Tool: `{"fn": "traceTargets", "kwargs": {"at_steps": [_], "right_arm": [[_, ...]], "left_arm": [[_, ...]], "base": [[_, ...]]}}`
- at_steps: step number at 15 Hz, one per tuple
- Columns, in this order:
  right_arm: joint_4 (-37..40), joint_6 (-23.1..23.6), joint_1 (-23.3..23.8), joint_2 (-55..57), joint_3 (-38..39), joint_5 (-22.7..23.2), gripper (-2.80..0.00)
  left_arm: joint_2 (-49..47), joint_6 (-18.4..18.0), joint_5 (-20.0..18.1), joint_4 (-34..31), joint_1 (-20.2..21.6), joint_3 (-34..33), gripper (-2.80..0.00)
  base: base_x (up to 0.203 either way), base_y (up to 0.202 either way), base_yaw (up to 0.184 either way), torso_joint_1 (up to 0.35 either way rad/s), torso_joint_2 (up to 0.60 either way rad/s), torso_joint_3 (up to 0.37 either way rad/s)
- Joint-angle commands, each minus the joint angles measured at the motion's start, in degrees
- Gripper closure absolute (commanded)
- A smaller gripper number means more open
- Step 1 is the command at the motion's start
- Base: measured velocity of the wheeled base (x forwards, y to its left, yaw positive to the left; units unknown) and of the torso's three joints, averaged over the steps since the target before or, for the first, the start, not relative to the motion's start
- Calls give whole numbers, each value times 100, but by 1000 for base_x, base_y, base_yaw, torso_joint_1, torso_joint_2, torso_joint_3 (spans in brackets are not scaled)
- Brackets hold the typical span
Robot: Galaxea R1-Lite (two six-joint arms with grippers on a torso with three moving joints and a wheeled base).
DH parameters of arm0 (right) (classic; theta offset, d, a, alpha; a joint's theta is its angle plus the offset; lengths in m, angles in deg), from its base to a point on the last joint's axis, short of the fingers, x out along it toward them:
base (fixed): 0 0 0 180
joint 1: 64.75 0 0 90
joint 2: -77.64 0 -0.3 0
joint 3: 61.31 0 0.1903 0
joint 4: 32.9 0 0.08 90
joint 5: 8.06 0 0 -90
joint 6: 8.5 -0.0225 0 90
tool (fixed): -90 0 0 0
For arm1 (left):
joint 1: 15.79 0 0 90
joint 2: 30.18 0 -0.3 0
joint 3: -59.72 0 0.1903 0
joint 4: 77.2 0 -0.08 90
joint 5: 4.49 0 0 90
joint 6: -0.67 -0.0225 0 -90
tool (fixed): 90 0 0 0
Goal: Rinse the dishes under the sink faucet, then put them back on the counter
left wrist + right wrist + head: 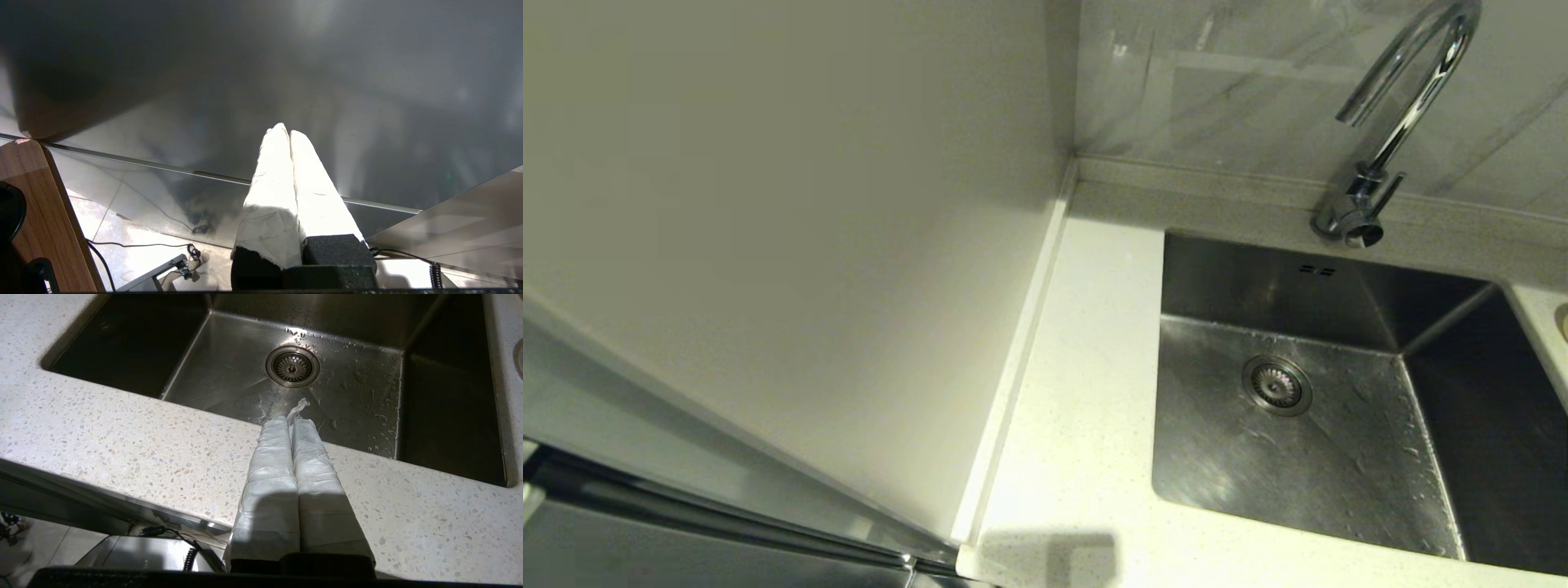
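No bowls show; the wet steel sink [1339, 457] sits at three o'clock, so glazed bowls would likely be slippery, best pinched at the rim, while the right gripper [291, 424] and left gripper [284, 131] have fingers pressed together on nothing.

Warm, yellowish light falls from above. In the head view the worktop [1078, 392] glows almost white beside the sink [1307, 457], whose right wall lies in deep shade, and a blocky shadow sits at the near edge. The faucet [1401, 122] carries bright streaks of glare, and straight edges bow toward the picture's borders. The left wrist view is dim and murky, yet the left hand [289, 132] is blown out white. The right hand [291, 424] is lit at its tips, shaded near the camera; droplets in the sink glint sharply.
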Motion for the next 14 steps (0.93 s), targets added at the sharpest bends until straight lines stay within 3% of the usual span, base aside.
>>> {"fn": "traceTargets", "kwargs": {"at_steps": [1, 14], "right_arm": [[-1, -8, -2, 11, 0, -19, 0], [-1, -8, -2, 11, 0, -25, 0]], "left_arm": [[0, 1, 0, 2, 2, -18, 0], [0, 1, 0, 2, 2, -18, 0]], "base": [[0, 0, 0, 0, 0, 0], [0, 0, 0, 0, 0, 0]]}}
